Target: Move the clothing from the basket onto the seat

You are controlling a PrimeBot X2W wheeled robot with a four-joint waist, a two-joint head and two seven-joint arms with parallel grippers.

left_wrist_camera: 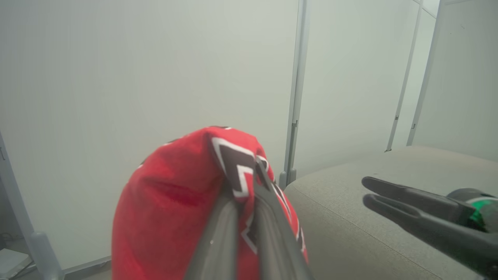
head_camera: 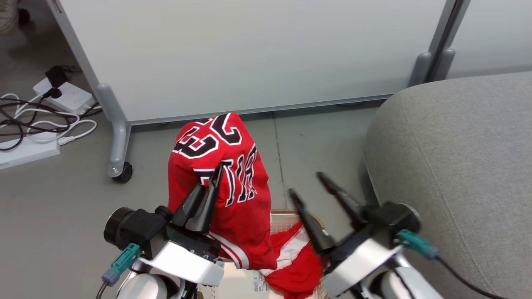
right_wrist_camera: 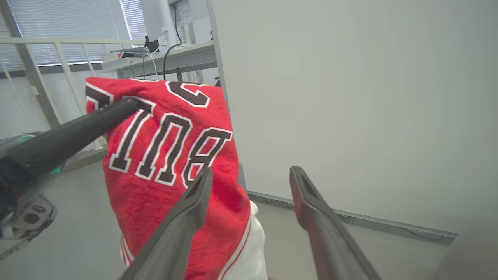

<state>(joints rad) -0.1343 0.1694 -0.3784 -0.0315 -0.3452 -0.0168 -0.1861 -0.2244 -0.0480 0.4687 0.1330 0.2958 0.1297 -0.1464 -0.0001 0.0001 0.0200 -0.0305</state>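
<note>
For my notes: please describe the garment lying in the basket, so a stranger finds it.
Left of the big grey seat stands a cream basket. Inside lies a crumpled red piece with white trim; unlike the hanging jersey, it shows no letters.

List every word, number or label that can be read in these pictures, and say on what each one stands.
"23": black number on the red jersey, upside down in the head view.
"BUL": black letters on that jersey, upside down in the right wrist view; the next letter is half hidden by the left claw.
Barcode sticker on the basket floor: too small to read.
</note>
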